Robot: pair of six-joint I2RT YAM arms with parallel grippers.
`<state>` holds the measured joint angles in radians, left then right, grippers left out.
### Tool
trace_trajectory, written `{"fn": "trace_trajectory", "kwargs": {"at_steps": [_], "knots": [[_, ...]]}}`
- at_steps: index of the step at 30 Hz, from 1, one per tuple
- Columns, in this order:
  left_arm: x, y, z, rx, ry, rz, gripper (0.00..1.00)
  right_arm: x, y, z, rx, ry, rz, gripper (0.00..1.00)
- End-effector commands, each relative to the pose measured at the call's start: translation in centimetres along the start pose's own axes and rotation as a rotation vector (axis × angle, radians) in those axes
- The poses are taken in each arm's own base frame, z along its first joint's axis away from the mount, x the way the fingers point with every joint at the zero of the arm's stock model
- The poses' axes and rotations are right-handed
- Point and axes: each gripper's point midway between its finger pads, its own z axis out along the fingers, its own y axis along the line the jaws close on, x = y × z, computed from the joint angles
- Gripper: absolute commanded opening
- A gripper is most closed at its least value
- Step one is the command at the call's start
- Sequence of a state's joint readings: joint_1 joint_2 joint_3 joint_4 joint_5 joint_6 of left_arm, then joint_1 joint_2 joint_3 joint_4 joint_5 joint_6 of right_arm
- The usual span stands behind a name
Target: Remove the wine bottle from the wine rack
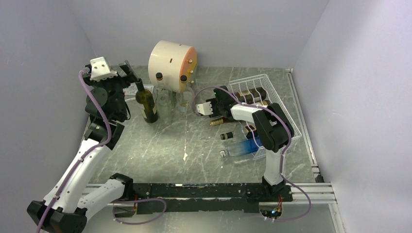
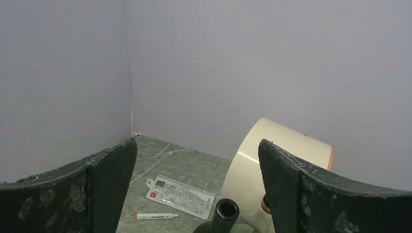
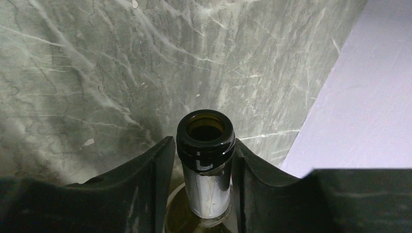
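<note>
The white wire wine rack (image 1: 254, 80) lies at the right of the table with several bottles in it, necks pointing left. My right gripper (image 1: 216, 108) is at the rack's left end. In the right wrist view this gripper (image 3: 203, 143) is closing on the neck of a wine bottle (image 3: 206, 160), which has a silver foil collar and a dark open mouth. My left gripper (image 1: 129, 72) is raised at the back left, open and empty. Its fingers (image 2: 286, 179) stand wide apart above the mouth of an upright dark green bottle (image 2: 226, 212), which also shows in the top view (image 1: 146, 103).
A cream drum with an orange face (image 1: 171, 58) stands at the back. Clear glass bottles (image 1: 165, 103) stand in front of it. A blue bottle (image 1: 241, 146) and a dark bottle neck (image 1: 227, 136) stick out of the rack. A printed packet (image 2: 180, 195) and a pen (image 2: 155, 215) lie at the back left.
</note>
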<state>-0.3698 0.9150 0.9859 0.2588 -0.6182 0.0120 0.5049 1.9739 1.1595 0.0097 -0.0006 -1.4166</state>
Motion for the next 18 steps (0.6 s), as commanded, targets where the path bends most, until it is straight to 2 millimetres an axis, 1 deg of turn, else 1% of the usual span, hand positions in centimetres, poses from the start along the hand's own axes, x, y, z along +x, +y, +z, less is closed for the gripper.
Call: {"fn": "trace_trajectory", "kwargs": {"at_steps": [1,3,4,5,6,7,8,11,18], "knots": [[-0.1,-0.3,0.1,0.005,-0.014,-0.003,0.98,-0.7,-1.6,-0.5,0.053,-0.034,-0.004,0.44],[-0.1,-0.3,0.1,0.005,-0.014,-0.004,0.98,-1.2,-1.5,-1.0,0.059,-0.052,-0.006,0.39],[-0.2,-0.3,0.1,0.004,-0.014,-0.004,0.98,-1.6,-1.3,-1.1,0.054,-0.063,-0.006,0.34],[-0.2,-0.3,0.1,0.006,-0.014,-0.006,0.98,-1.9,-1.2,-1.3,0.05,-0.075,-0.008,0.28],[-0.2,-0.3,0.1,0.005,-0.015,-0.006,0.98,-2.2,-1.2,-1.4,0.055,-0.082,-0.011,0.15],[-0.2,-0.3,0.1,0.006,-0.014,-0.005,0.98,-2.5,-1.3,-1.6,0.067,-0.086,-0.015,0.06],[-0.2,-0.3,0.1,0.006,-0.015,-0.004,0.98,-2.6,-1.3,-1.8,0.075,-0.087,-0.02,0.03],[-0.2,-0.3,0.1,0.005,-0.016,-0.005,0.98,-3.3,-1.4,-2.3,0.08,-0.084,-0.029,0.01],[-0.6,-0.1,-0.1,0.005,-0.024,-0.014,0.98,-6.2,-1.0,-3.6,0.062,-0.119,-0.05,0.0]]}}
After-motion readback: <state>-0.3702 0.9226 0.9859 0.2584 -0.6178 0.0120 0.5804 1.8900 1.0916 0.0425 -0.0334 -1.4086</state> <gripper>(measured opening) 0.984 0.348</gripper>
